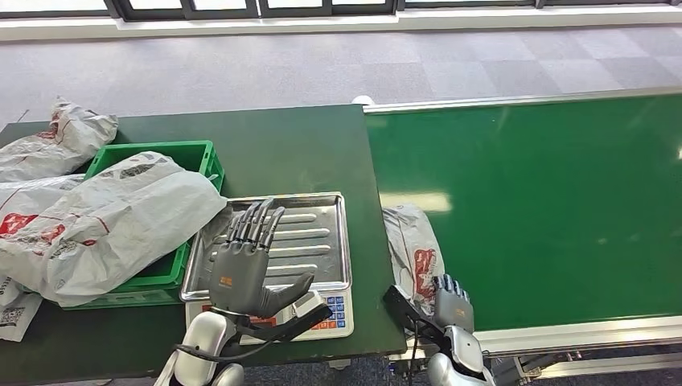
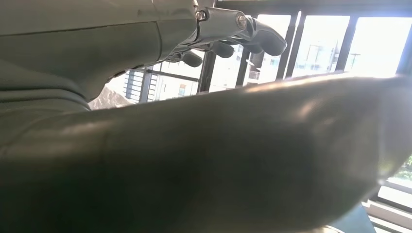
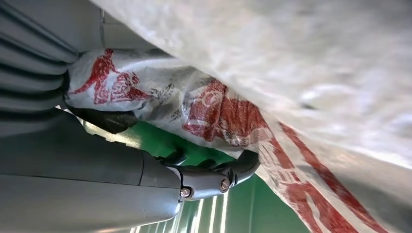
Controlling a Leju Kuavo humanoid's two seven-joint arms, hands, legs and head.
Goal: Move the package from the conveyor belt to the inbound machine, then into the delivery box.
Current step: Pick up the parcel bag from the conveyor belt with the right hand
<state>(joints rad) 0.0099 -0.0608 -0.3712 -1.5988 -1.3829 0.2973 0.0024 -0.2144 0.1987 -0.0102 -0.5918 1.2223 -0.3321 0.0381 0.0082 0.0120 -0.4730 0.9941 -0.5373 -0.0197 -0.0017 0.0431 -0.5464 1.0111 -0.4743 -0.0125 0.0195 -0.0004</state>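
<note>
Crinkled grey plastic package [image 1: 412, 245]; ribbed steel tray [image 1: 310, 233]

1. Package [image 1: 412, 251], at the conveyor belt's left edge: crinkled grey plastic film with red print, faintly shiny.
2. Conveyor belt [image 1: 531, 209]: smooth green surface with a soft sheen, metal rim.
3. Scale tray [image 1: 322, 233]: ribbed bright metal, reflective.
4. Crate [image 1: 193, 157]: green moulded plastic, matt.
5. Table [image 1: 289, 145]: dark green, matt.
6. Left hand [image 1: 245, 261]: grey plastic, dull gloss.
7. Floor [image 1: 322, 72]: grey carpet tiles, rough.
</note>
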